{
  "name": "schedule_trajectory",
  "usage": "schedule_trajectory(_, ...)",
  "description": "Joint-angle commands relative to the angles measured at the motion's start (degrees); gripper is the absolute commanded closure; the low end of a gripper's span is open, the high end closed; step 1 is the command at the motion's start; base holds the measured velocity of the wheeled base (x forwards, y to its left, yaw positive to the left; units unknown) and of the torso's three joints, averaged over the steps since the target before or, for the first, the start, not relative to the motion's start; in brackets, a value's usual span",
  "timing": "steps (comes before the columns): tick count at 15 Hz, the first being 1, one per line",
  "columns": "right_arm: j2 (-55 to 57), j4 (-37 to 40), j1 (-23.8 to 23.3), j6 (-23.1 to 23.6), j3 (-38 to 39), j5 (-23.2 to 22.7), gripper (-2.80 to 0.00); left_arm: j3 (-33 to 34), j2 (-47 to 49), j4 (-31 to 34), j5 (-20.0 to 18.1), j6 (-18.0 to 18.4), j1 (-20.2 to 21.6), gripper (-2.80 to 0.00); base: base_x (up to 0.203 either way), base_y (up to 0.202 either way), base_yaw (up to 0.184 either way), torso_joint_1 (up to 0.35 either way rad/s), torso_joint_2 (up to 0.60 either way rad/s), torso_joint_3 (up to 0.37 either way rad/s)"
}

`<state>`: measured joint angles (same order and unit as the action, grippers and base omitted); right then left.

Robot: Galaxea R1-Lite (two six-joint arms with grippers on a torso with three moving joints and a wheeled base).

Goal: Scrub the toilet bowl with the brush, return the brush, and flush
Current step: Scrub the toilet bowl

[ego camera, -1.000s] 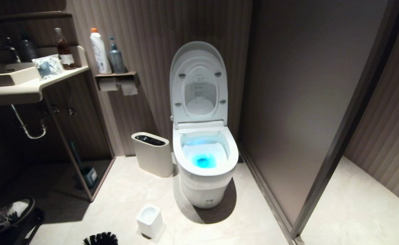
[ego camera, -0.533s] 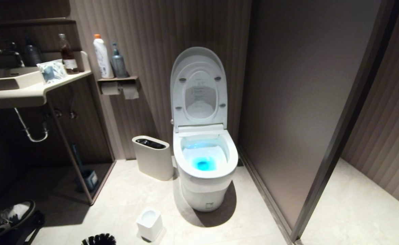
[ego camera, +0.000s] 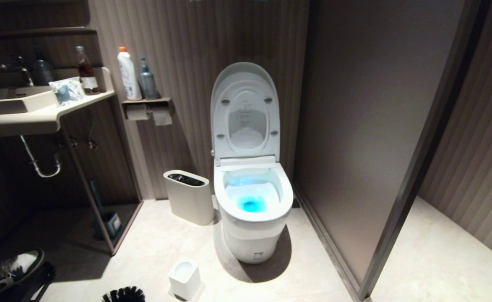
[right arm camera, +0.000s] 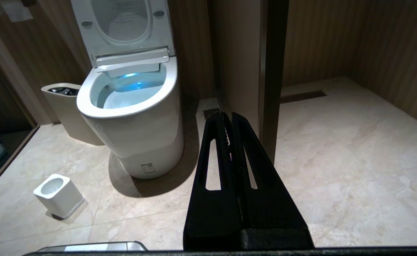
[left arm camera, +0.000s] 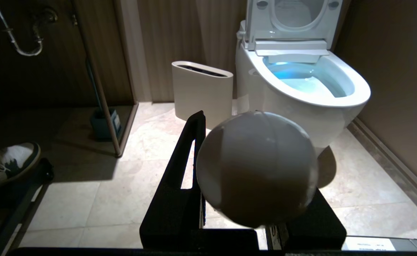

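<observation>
Head view shows me the toilet bowl with lid raised and blue glow inside; the lid's printed label I cannot read. Near its base stands an empty white holder. My left gripper grips the brush by its white handle end. My right gripper is pressed closed, empty.

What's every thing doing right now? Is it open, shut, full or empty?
toilet lid: flipped up.
toilet bowl: open, glowing blue inside.
brush: out of the brush holder, gripped by the left claw.
brush holder: upright on the floor, empty.
waste bin: upright beside the toilet, black liner inside.
left claw: shut on the brush.
right claw: shut, holding nothing.
</observation>
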<state>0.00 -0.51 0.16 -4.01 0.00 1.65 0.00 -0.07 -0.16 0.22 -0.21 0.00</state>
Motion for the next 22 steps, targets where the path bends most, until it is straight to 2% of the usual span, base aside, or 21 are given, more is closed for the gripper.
schedule_trajectory(1, 0.00, -0.03, 0.02, -0.03, 0.00, 0.02, 0.00, 0.00, 0.07, -0.02, 0.04, -0.06, 0.00, 0.00, 0.000, 0.000, 0.000, 0.000, 0.00, 0.000)
schedule_trajectory(22, 0.00, -0.02, 0.02, -0.03, 0.00, 0.02, 0.00, 0.00, 0.07, -0.02, 0.04, -0.14, 0.00, 0.00, 0.000, 0.000, 0.000, 0.000, 0.00, 0.000)
